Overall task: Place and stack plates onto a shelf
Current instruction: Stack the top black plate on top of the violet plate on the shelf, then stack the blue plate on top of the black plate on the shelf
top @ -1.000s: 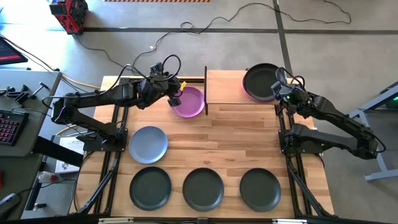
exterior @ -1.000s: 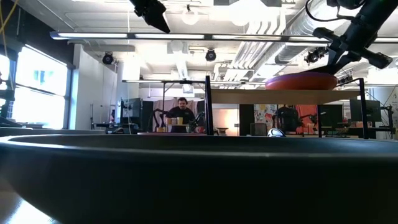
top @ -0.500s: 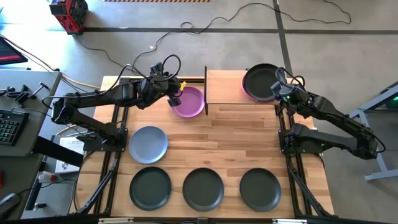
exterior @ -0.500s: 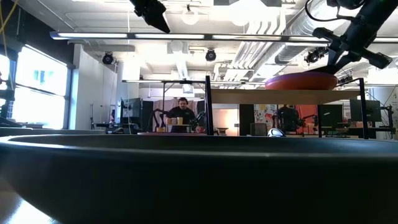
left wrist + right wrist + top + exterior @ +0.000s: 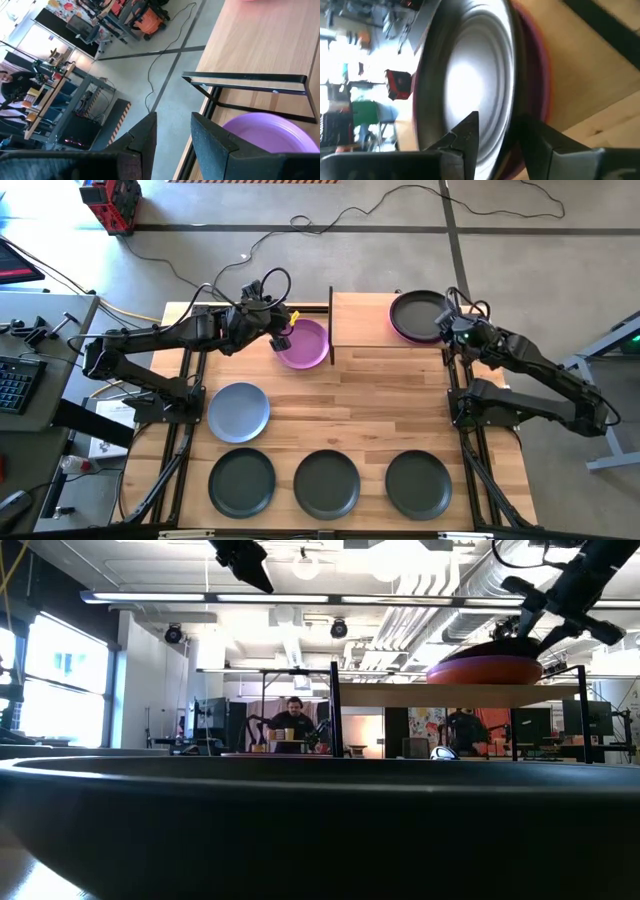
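Observation:
On the shelf (image 5: 360,320) stands a stack of plates: a dark plate (image 5: 418,313) on top, a purple one and an orange-red one (image 5: 485,670) under it. My right gripper (image 5: 450,330) is open at the stack's right side, and the dark plate's rim (image 5: 512,115) runs between its fingers. My left gripper (image 5: 283,335) is open above the left rim of a purple plate (image 5: 305,344) that lies flat on the table beside the shelf. A pale blue plate (image 5: 238,412) and three dark plates (image 5: 327,483) lie nearer the front.
The shelf's black rod frame (image 5: 331,325) stands between the purple plate and the stack. The left half of the shelf board is bare wood. One dark plate (image 5: 300,830) fills the low view's foreground. Cables lie on the floor beyond the table.
My right gripper has opened and let go of the dark plate. The plate is still on the stack on the shelf.

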Robot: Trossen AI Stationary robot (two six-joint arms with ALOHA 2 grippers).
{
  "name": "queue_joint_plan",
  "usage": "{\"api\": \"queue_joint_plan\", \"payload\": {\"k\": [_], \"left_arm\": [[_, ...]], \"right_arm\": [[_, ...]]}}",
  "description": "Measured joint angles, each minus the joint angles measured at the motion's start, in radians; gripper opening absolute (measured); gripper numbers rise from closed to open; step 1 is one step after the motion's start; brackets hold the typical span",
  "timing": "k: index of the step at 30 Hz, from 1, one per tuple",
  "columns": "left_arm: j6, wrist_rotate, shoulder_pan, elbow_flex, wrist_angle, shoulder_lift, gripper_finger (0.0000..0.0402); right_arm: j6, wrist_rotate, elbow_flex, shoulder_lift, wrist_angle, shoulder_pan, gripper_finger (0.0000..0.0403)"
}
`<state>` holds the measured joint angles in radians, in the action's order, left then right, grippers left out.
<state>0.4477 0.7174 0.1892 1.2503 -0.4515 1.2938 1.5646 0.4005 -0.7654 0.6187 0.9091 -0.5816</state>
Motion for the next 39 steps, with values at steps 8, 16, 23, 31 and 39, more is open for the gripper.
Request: {"api": "queue_joint_plan", "payload": {"k": [8,16,23,31,39], "left_arm": [[0.0,-0.002,0.0,0.0,0.0,0.0,0.0108],[0.0,-0.001,0.0,0.0,0.0,0.0,0.0108],[0.0,-0.001,0.0,0.0,0.0,0.0,0.0108],[-0.005,0.003,0.0,0.0,-0.004,0.0,0.0108],[-0.128,-0.062,0.039,0.0,-0.167,0.0,0.0108]], "right_arm": [[-0.047,-0.031,-0.071,-0.024,0.077,0.0,0.0114],[-0.046,-0.072,-0.092,-0.025,0.124,0.0,0.0115],[-0.047,-0.125,-0.092,-0.025,0.144,0.0,0.0115],[-0.105,-0.219,-0.092,-0.025,0.132,0.0,0.0115],[-0.29,-0.351,-0.092,-0.025,-0.133,0.0,0.0115]]}}
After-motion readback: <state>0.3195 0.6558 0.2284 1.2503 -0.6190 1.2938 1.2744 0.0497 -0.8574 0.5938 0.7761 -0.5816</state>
